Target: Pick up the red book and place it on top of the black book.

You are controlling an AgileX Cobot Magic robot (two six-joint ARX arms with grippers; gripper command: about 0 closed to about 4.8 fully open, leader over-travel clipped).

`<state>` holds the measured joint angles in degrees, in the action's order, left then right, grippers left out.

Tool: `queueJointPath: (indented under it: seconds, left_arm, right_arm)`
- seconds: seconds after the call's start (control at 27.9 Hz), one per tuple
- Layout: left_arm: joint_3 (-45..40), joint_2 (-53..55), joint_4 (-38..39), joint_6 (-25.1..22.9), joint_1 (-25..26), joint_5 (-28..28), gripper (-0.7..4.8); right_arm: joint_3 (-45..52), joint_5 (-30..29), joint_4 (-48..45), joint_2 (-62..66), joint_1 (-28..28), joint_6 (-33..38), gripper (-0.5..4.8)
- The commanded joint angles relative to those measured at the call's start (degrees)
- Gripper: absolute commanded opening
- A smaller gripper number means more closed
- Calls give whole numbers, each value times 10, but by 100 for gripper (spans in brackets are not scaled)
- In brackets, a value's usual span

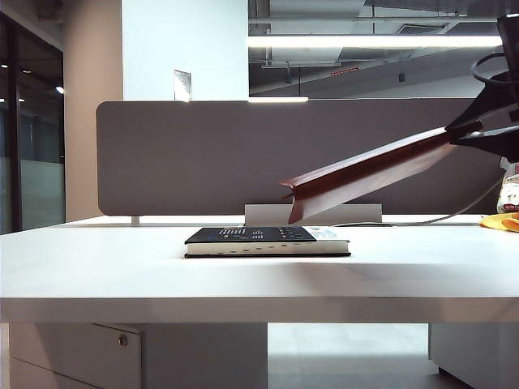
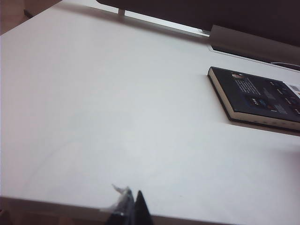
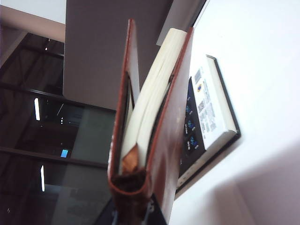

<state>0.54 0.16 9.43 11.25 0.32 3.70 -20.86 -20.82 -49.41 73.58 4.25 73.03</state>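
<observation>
The black book [image 1: 268, 241] lies flat on the white table [image 1: 97, 267], near its middle. Above it and to the right, the red book [image 1: 373, 174] hangs tilted in the air, its low end just over the black book's right end. My right gripper [image 1: 469, 134] is shut on the red book's high end at the upper right. In the right wrist view the red book [image 3: 164, 140] is gripped at its spine by my right gripper [image 3: 133, 212], covers splayed and cream pages showing, with the black book [image 3: 211, 117] beneath. My left gripper [image 2: 133, 206] stays shut at the table's near edge, well away from the black book [image 2: 262, 98].
A grey partition [image 1: 203, 154] runs along the back of the table, with a low grey box [image 1: 268, 215] behind the black book. A yellow thing [image 1: 501, 221] and a white packet [image 1: 509, 190] sit at the far right. A cable runs along the back right.
</observation>
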Motion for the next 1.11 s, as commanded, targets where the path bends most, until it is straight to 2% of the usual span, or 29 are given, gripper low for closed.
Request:
queueJointPath:
  seconds: [0.04,0.36,0.75,1.11]
  left_arm:
    - [-1,0,8,2,-1,7,-5]
    - [-1,0,7,2,-1,16,-6]
    - [-1,0,7,2,-1,17,-5]
    - [-1,0,7,1,-1,20,-5]
  right_arm:
    - [-22,-3,-44,2,1,5,-1]
    - [-82,-2,-53,81,43,5,-1]
    - [-125,5,-51,121,52,5,-1]
    - [-186,16,-53,185,83,5,-1]
